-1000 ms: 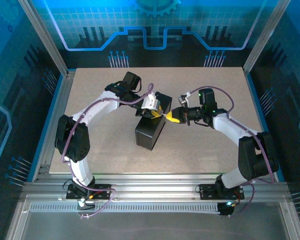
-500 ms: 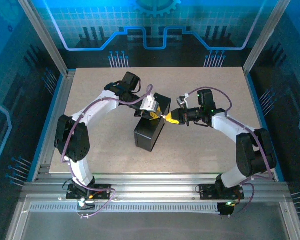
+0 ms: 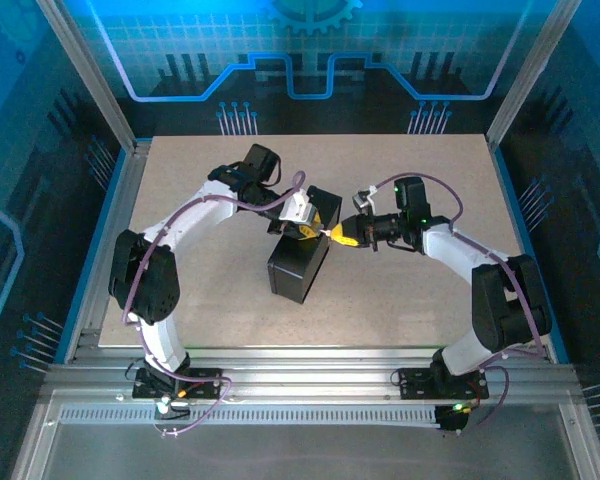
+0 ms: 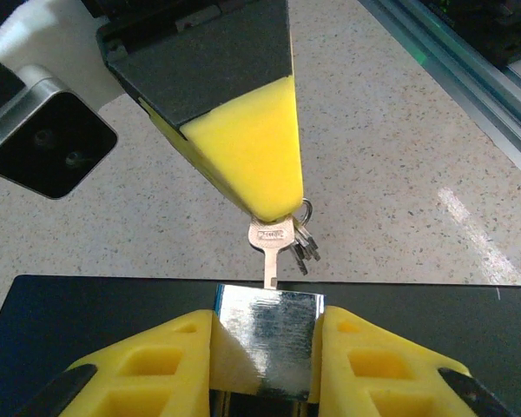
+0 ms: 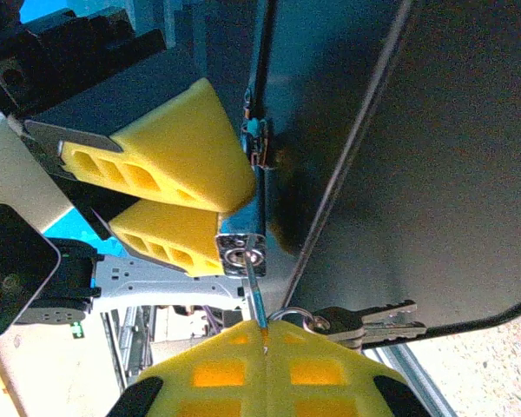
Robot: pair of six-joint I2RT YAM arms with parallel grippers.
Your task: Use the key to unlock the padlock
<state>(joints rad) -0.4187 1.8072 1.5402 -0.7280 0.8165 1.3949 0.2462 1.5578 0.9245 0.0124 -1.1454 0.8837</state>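
**Key tip at the padlock, both claws clenched**

Top view: the two claws meet near the centre of the tabletop [image 3: 410,300]. The left claw [image 3: 306,226] comes in from approx. 10 o'clock and is clenched on the padlock [image 4: 269,334]. In the left wrist view its yellow fingers [image 4: 156,365] press the shiny lock body on both sides.

The right claw [image 3: 344,237] comes in from 3 o'clock and is closed tight on the key [image 4: 272,245], gripping it by the head. In the left wrist view the blade points to 6 o'clock, w/ the tip touching the padlock's upper edge. In the right wrist view the tip is at the round keyhole. How deep it sits, I cannot tell.

Spare keys [image 5: 365,320] hang on a ring beside the head. A black box [image 3: 298,268] lies right under the left claw, reaching out toward 1 and 7 o'clock in the top view.
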